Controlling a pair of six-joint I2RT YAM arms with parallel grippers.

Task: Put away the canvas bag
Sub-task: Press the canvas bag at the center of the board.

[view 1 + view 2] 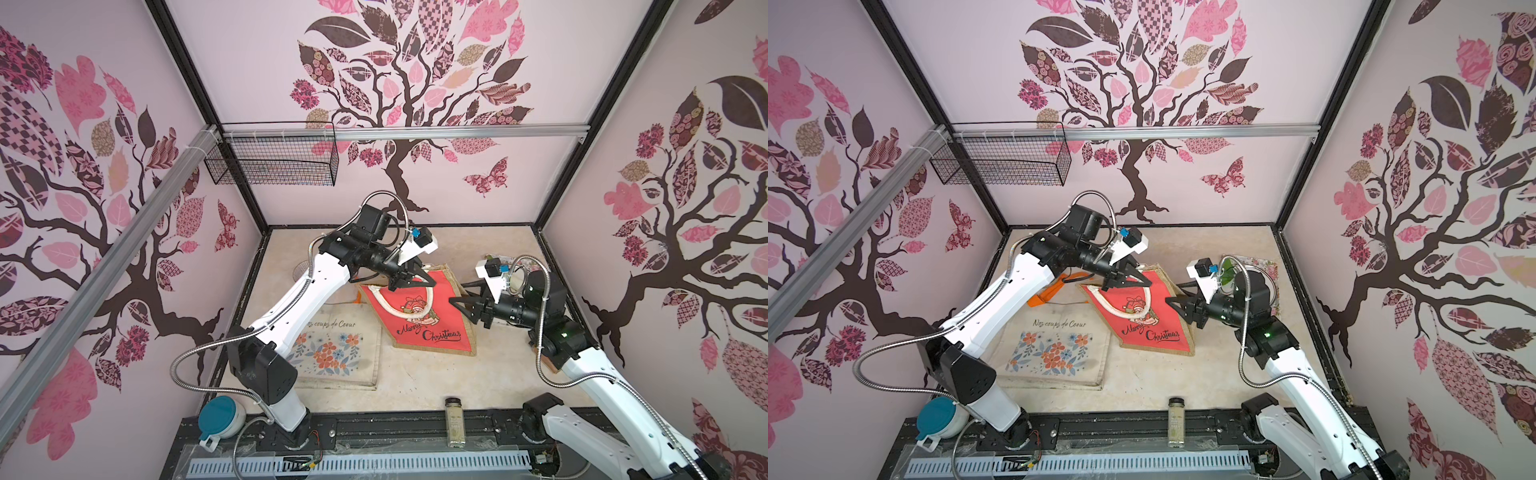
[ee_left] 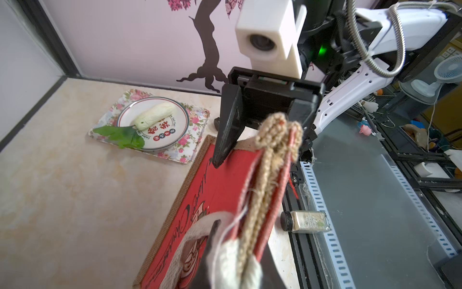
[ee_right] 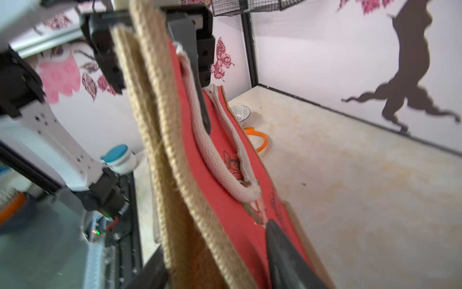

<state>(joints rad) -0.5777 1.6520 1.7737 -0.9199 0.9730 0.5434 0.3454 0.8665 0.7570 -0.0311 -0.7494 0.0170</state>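
Two bags share the table. A floral canvas tote lies flat near the left edge. Mid-table, the left end effector is clamped on the top hem and white handle of the red Christmas bag. The right end effector stands parted around the bag's right burlap edge.

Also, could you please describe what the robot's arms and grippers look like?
The left arm and right arm have white shells, black joints and looping silver flexible conduit. The left gripper and right gripper carry black tapered fingers beneath white boxy cameras.
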